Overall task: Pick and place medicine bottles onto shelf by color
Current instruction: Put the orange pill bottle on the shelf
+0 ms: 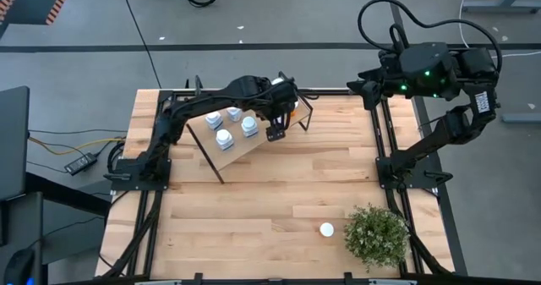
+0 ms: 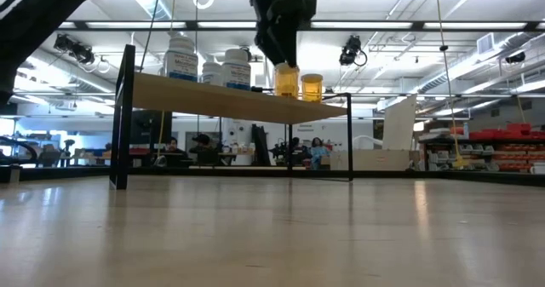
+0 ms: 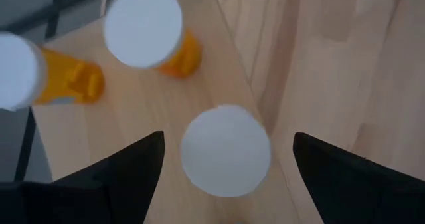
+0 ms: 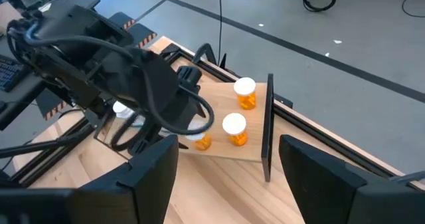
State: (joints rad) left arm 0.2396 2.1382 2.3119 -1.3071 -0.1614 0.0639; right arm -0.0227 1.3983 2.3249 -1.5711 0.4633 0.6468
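Observation:
The shelf (image 1: 241,141) is a slanted wooden board on a black frame at the table's far side. Several white bottles (image 1: 224,139) stand on its left part and orange bottles (image 4: 234,129) on its right. My left gripper (image 3: 228,139) is open above the shelf's right part. Its fingers stand on either side of an upright orange bottle's white cap (image 3: 226,151) with gaps on both sides. That bottle (image 2: 287,81) stands on its base near the board's edge. Another bottle (image 1: 326,229) stands on the tabletop. My right gripper (image 4: 229,184) waits open, raised at the far right.
A green potted plant (image 1: 376,237) stands at the table's near right, beside the lone bottle. Two more orange bottles (image 3: 143,28) stand close behind the one between my left fingers. The shelf's black frame post (image 4: 267,127) rises at its right end.

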